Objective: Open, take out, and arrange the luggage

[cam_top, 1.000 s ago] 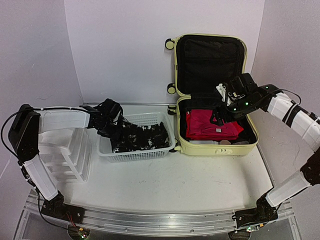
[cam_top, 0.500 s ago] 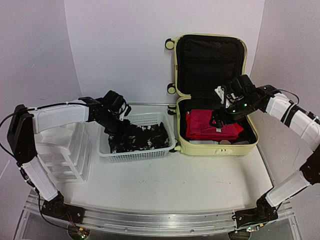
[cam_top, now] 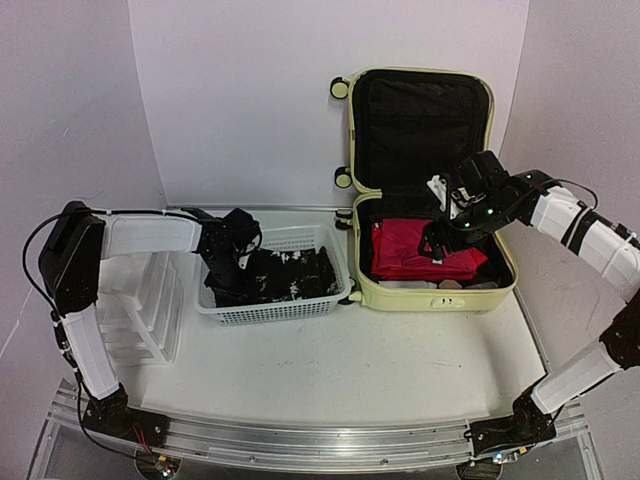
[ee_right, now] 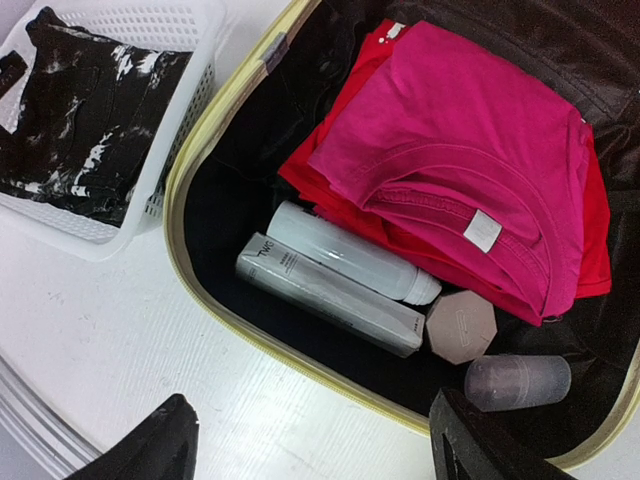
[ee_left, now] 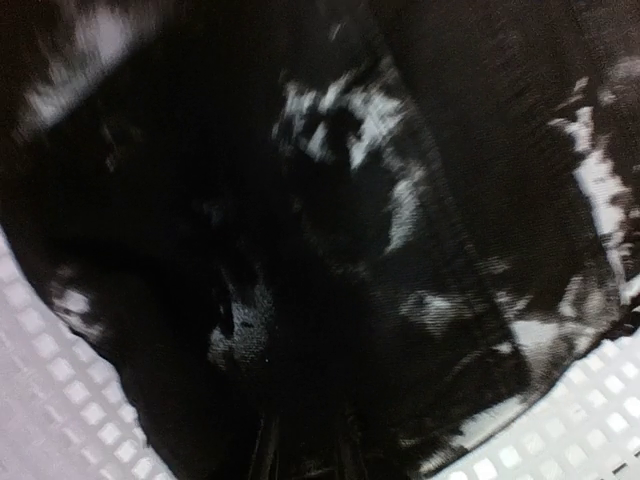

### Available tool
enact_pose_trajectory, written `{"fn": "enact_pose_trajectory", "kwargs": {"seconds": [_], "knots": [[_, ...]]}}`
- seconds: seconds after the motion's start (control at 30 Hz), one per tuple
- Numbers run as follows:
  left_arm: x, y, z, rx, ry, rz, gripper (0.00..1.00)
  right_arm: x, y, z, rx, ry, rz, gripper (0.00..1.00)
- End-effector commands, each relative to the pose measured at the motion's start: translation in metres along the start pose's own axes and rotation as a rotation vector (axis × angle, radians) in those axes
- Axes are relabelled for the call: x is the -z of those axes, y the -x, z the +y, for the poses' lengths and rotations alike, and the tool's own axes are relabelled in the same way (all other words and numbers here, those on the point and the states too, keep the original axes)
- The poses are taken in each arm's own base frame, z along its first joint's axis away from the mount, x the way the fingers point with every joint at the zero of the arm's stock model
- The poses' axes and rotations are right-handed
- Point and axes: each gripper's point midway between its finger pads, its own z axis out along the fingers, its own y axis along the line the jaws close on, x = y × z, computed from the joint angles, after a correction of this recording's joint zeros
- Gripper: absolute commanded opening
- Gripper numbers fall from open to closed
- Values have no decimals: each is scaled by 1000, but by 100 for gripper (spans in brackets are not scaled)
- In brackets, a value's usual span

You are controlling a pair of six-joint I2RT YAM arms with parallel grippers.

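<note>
**While the suitcase lies open, plenty's left inside**

Suitcase (cam_top: 430,297) sits at the right of the table, lid propped up at the back, just beside the basket (cam_top: 270,312). Right gripper (ee_right: 320,440) hangs over the pink shirts (ee_right: 470,150), fingers spread wide, nothing in them. Left gripper (cam_top: 224,284) is buried in the black-and-white cloth (cam_top: 295,275) in the basket (can't tell if it's pinching). If it is, lifting would drag the cloth out. Pinching one shirt layer would wreck the fold, and a low swing could knock the white bottle (ee_right: 340,250).

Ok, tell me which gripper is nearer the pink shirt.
Right. The right gripper hovers over the pink shirt inside the luggage; the left gripper is down in the white basket beside the luggage.
</note>
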Motion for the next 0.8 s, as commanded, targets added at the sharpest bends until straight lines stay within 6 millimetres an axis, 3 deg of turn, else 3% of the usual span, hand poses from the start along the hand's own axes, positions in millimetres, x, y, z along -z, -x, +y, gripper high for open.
{"fn": "enact_pose_trajectory", "kwargs": {"seconds": [0.0, 0.1, 0.17, 0.27, 0.4, 0.53, 0.63, 0.7, 0.77], "knots": [[65, 57, -4, -39, -11, -201, 30, 12, 9, 0, 24, -15, -42, 82], [82, 85, 9, -4, 12, -271, 36, 9, 5, -1, 25, -23, -28, 83], [80, 99, 21, 23, 36, -284, 37, 3, 4, -2, 21, -27, -15, 84], [55, 111, 42, 31, 97, -252, 36, -6, 8, -7, 12, -52, 5, 85], [3, 111, 54, 29, 108, -151, 34, -30, 15, -15, 10, -97, 50, 87], [-12, 110, 58, -7, 136, -123, 39, -52, 24, -18, 10, -111, 81, 87], [15, 115, 46, -13, 68, -170, 49, -68, 27, -21, 22, -122, 116, 87], [49, 122, 31, -14, -7, -236, 56, -77, 27, -24, 28, -135, 144, 87], [96, 129, 15, -22, -78, -333, 69, -82, 27, -27, 79, -153, 168, 87]]}}
